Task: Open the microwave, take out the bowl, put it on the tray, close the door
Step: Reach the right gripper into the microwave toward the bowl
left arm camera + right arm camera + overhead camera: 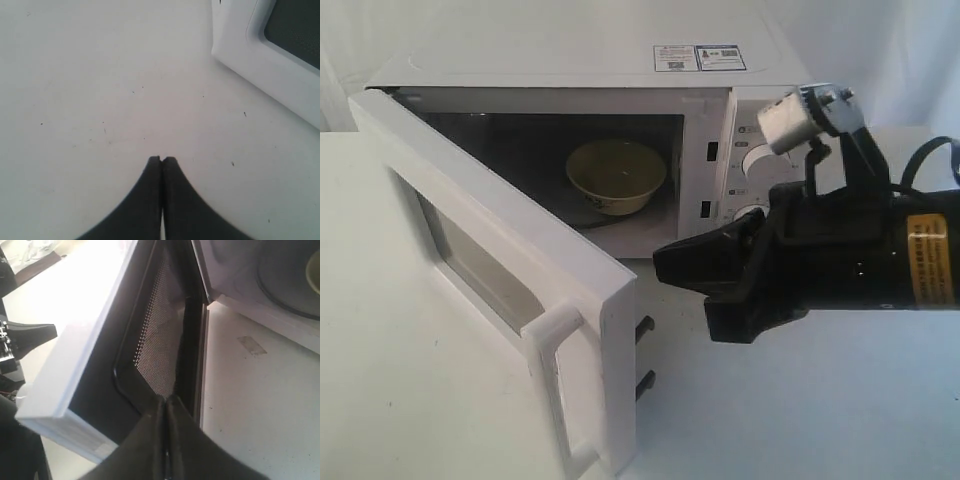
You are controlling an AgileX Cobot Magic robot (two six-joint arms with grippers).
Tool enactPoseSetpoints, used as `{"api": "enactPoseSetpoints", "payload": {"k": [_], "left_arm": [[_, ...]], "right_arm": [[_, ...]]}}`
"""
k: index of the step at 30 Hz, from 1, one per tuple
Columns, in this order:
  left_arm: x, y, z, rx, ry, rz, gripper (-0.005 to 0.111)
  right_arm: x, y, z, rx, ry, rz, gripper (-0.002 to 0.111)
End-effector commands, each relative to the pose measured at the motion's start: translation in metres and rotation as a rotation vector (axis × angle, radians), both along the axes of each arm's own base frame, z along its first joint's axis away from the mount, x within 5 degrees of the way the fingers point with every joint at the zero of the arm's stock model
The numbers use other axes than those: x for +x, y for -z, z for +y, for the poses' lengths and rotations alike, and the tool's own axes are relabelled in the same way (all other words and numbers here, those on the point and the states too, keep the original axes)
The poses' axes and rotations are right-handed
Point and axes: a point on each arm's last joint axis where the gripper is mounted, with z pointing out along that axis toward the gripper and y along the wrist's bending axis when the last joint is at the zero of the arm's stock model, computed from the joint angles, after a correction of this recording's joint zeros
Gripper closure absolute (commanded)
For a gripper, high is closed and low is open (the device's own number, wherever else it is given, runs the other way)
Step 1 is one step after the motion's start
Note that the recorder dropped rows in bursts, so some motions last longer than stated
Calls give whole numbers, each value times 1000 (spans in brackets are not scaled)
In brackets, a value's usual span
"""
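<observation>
Nearest: door partly open over the counter. Beside its outer face, low over bare counter: left claw, pressed shut, empty. Just past the door's free edge: right claw, pinched shut too, holding nothing, aimed at the door's inner face. Deepest in: bowl, upright inside the microwave. Likely trouble: shoving the bowl backward if sent in without opening first; clipping the door's inner edge on entry, with tips so near it; slipping off the glossy rim if pinched too shallow. No tray in sight.
</observation>
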Motion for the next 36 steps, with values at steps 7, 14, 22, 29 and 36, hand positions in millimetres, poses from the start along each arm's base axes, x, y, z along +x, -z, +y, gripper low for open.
{"api": "enactPoseSetpoints", "payload": {"k": [7, 14, 22, 29, 36], "left_arm": [[0, 1, 0, -10, -3, -1, 107], [0, 1, 0, -10, -3, -1, 107], [0, 1, 0, -10, -3, -1, 107], [0, 1, 0, -10, -3, -1, 107], [0, 1, 0, -10, -3, -1, 107]], "right_arm": [[6, 12, 47, -38, -153, 50, 108], [2, -3, 70, -18, -232, 2, 108], [7, -12, 77, -4, -249, -19, 108], [4, 9, 106, -32, -343, 59, 108], [-3, 6, 131, -33, -423, 36, 108]]}}
